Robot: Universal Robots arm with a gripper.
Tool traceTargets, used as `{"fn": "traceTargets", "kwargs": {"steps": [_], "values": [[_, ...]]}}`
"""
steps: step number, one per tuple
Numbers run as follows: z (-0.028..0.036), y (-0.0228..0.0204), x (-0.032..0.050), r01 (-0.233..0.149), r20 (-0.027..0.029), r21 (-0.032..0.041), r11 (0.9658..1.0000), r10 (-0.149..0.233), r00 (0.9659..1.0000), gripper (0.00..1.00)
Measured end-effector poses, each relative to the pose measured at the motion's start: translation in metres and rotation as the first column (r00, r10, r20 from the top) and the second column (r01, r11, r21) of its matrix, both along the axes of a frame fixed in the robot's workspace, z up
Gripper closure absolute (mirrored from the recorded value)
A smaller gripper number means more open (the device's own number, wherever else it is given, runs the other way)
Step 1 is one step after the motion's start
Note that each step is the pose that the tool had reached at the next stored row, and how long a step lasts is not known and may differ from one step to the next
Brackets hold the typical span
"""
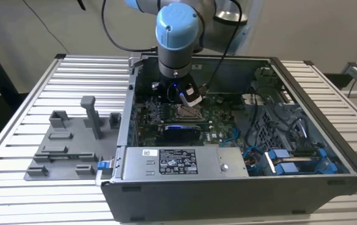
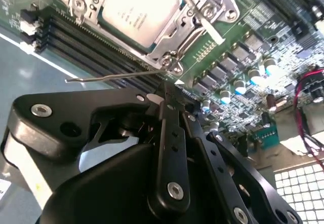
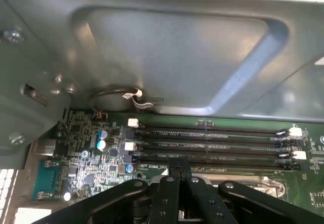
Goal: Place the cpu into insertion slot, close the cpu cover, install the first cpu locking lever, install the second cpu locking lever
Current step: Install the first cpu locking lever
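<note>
I see the open computer case (image 1: 241,185) on the slatted surface (image 1: 72,75), with the arm (image 1: 177,33) reaching down into it on the exterior view's left, over the green motherboard (image 2: 238,57). The insertion slot (image 1: 188,111) has the cpu (image 2: 139,11) seated in it, and the cpu cover (image 2: 171,31) lies flat around the chip's edges. My end effector (image 2: 169,89) is drawn narrow, fingers together, its tip just beside a thin locking lever (image 2: 111,76) that sticks out from the socket's corner.

Slatted metal table (image 1: 47,84), beige wall (image 1: 34,23)
</note>
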State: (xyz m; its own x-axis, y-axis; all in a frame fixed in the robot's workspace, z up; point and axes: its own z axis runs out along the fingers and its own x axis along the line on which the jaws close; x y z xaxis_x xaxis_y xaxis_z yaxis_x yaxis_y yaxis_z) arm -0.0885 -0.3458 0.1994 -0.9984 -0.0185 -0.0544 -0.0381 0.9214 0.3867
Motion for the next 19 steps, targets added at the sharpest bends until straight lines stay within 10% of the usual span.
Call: {"fn": "traceTargets", "kwargs": {"steps": [19], "values": [[-0.0004, 0.0, 0.0148, 0.0, -0.0001, 0.0, 1.0, 0.0, 1.0, 0.89]]}}
